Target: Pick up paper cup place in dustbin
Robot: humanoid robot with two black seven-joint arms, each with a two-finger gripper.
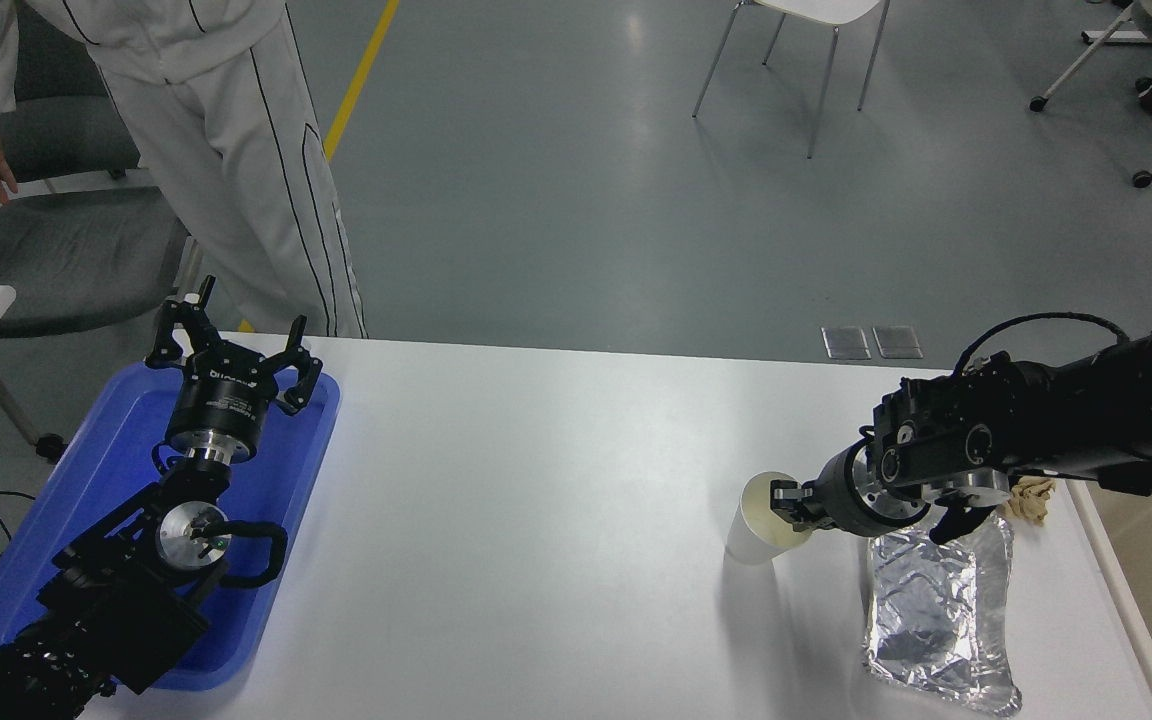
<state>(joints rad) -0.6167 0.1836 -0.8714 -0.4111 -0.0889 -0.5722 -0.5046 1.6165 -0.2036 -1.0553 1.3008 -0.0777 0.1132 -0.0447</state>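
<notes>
Right gripper (786,497): fingers closing on the near rim of the paper cup (764,518), one fingertip inside the mouth. Cup: white, tapered, cream inside, tilting toward the arm at the table's (556,520) right side. Silver foil pouch (936,620): crinkled, lying flat just right of the cup. Left gripper (236,345): sitting parked with fingers spread over the blue tray (286,470).
</notes>
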